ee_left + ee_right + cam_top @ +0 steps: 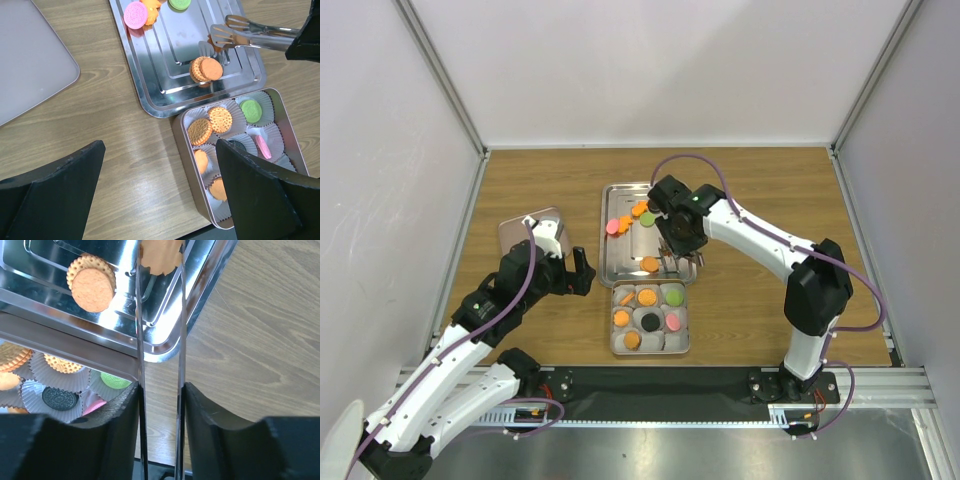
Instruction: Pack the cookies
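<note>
Right gripper, clamped on tongs apparently pinching an orange cookie, has the box just toward the bases from the tips.

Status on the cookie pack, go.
Left gripper open, empty, hovering beside rectangular silver tin. Right gripper shut on metal tongs, tongs pinching a scalloped orange cookie above the steel tray. Nothing seen between tongs and tin.

Glossy metal tray and tongs; matt wood-grain tabletop; pleated paper cups; cookies with rough matt faces.
</note>
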